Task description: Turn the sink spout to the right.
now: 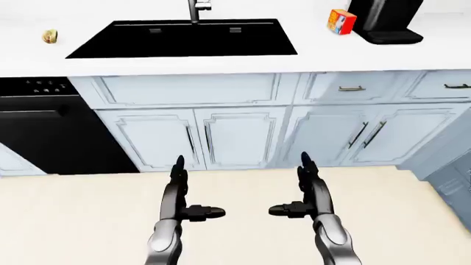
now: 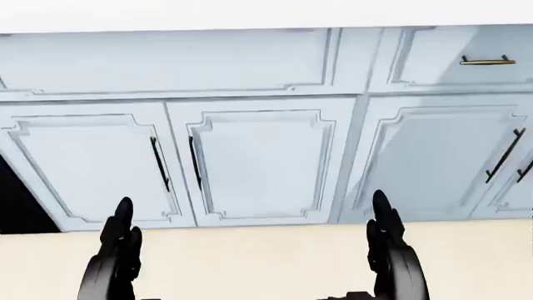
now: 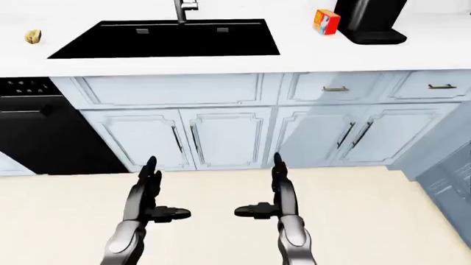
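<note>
Above both hands, the sink [image 1: 184, 40] is showing matt black, its spout [image 1: 196, 9] shiny grey metal. The counter [image 1: 309, 58] is looking smooth white; the hands [image 1: 179, 190] are gleaming like glossy dark metal.

White countertop [image 1: 221, 65] across top of left-eye view. Pale blue panelled cabinet doors [image 1: 236, 138] below, dark vertical handles; drawers [image 1: 352, 88] at right with bar pulls. Black dishwasher [image 1: 44, 132] at left, beside cabinets. Cream floor [image 1: 73, 221] fills lower part. Grey-blue unit [image 1: 453, 182] at right edge. Even, flat light.
</note>
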Robot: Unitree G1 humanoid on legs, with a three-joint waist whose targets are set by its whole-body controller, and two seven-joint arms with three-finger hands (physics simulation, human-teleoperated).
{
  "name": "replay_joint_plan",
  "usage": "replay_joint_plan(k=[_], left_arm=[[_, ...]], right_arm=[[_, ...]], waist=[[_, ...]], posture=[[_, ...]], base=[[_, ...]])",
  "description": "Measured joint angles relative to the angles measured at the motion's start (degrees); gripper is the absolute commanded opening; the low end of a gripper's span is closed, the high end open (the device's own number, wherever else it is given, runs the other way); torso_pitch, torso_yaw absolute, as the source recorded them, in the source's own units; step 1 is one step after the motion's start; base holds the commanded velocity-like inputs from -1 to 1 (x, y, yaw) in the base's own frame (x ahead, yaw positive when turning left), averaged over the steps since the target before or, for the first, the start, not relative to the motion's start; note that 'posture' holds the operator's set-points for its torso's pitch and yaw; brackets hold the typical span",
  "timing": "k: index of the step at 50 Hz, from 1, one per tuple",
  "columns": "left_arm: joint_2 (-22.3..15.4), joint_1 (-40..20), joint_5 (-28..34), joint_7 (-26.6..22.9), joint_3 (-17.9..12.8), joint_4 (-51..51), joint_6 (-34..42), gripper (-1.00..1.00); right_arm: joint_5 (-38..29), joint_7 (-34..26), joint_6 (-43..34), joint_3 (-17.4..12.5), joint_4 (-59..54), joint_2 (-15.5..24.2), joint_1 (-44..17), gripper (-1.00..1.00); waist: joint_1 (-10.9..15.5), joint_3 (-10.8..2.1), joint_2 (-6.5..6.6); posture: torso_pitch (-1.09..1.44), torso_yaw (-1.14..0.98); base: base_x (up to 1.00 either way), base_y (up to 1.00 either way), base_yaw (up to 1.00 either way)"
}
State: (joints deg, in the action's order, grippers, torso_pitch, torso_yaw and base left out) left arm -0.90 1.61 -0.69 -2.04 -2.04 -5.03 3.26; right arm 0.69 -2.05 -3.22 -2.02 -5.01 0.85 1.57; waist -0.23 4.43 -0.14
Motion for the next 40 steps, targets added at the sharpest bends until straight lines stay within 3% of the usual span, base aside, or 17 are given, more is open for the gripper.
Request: replay_joint_plan(k=[1,3,5,7,21,26,29,31,32,33,36,40], left_arm=[[-0.25,-0.85,-0.45,-0.14,-0.42,0.14,0.09,1.00],[-1.07,-3.53,-1.44,-0.14,-2.03,1.24,-0.54,1.00],[-1.23,-3.36,-1.51,0.21,-2.55,2.07,-1.62,1.00],[-0.96,-1.89,-1.26,0.24,-1.93,2.43,-1.52,1.00],[-1.14,-1.77,-1.04,0.01,-2.43,2.51,-0.68,1.00],[-0.91,-1.57,-0.81,0.02,-2.08,1.90,-0.95,1.00],[-0.64,-1.53,-0.75,-0.18,-1.47,1.88,-0.85,1.00],[-0.74,-1.78,-0.79,-0.26,-1.56,1.94,-0.94,1.00],[-0.79,-1.94,-0.81,-0.25,-1.67,2.04,-0.99,1.00],[-0.83,-2.10,-0.84,-0.24,-1.77,2.43,-1.10,1.00],[-1.00,-2.47,-0.87,-0.10,-2.09,2.92,-1.73,1.00],[-1.72,-1.64,-0.70,0.38,-3.57,0.67,-1.11,1.00]], right_arm=[[0.12,-0.01,0.17,-0.08,0.72,0.04,-0.11,1.00],[0.33,0.10,1.34,-0.30,2.91,0.14,-1.31,1.00],[0.25,0.29,2.74,-0.22,2.68,0.07,-1.45,1.00],[0.20,0.29,2.87,-0.30,1.69,0.20,-0.79,1.00],[-2.15,-0.74,4.03,0.97,4.03,0.12,0.76,1.00],[-2.60,-0.37,3.53,0.03,4.49,0.35,1.20,1.00],[-2.74,0.05,3.14,-0.89,4.01,0.70,1.58,1.00],[-2.90,0.21,2.85,-0.96,4.30,0.65,1.57,1.00],[-2.64,0.05,2.92,-0.91,4.72,0.55,1.55,1.00],[-2.39,-0.12,3.19,-0.80,5.12,0.49,1.58,1.00],[-2.04,-0.52,3.65,-0.18,5.59,0.34,1.20,1.00],[-1.76,-1.30,3.14,1.80,3.86,-0.65,1.82,1.00]], waist=[[-0.01,-0.52,-0.25],[0.18,-3.37,-0.26],[0.24,-2.39,-0.54],[0.37,-3.14,-0.42],[0.37,-4.06,-0.15],[0.17,-3.98,0.10],[-0.31,-2.76,-3.27],[-0.52,-2.78,-3.86],[-0.61,-2.57,-3.55],[-0.98,-2.38,-2.37],[-1.75,-1.89,2.50],[0.15,-1.40,1.30]], posture=[[0.00,0.00],[0.00,0.00],[0.00,0.00],[0.00,0.00],[0.00,0.00],[0.00,0.00],[0.00,0.00],[0.00,0.00],[0.00,0.00],[0.00,0.00],[0.00,0.00],[0.00,0.00]], base=[[0.00,0.00,0.00],[0.00,0.00,0.00],[0.00,0.00,0.00],[0.00,0.00,0.00],[0.00,0.00,0.00],[0.00,0.28,0.00],[0.00,1.00,0.00],[0.00,1.00,0.00],[0.00,0.04,0.00],[0.00,0.00,0.00],[0.00,0.00,0.00],[0.00,0.00,0.00]])
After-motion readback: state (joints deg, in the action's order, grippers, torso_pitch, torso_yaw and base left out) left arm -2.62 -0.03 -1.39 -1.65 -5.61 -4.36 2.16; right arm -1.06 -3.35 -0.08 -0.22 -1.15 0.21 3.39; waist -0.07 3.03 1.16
